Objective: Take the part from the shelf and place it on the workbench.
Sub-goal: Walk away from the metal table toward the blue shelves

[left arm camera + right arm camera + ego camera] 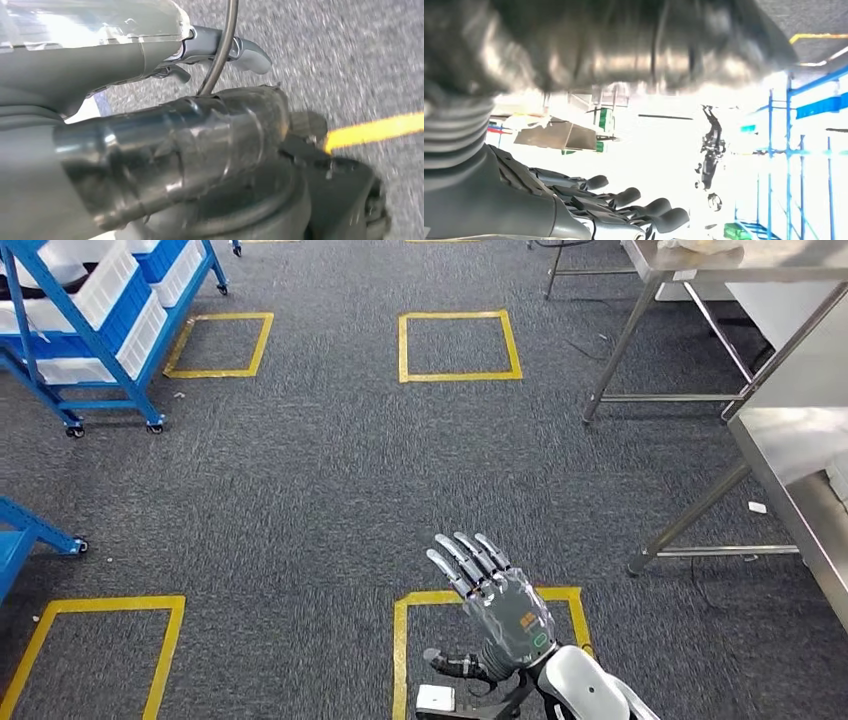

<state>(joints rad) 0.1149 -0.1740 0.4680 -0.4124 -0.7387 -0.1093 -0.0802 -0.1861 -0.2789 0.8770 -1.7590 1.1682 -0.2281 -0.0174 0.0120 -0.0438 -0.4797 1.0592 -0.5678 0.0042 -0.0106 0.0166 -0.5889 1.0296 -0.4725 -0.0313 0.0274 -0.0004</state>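
Right hand (497, 605) is raised over the grey carpet (320, 500), fingers (465, 558) spread wide and holding nothing. Left hand (220, 50) hangs near the floor; its grasp cannot be told. Blue shelf (90, 330) with white bins (140, 335) stands far left; no part can be made out in them. Steel tabletop (800, 455) lies right, another (740, 258) beyond. Yellow tape squares (459, 345) mark the carpet between.

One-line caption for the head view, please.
Right hand raised open and empty over grey carpet with yellow floor squares, blue shelf far left, steel workbench at right.
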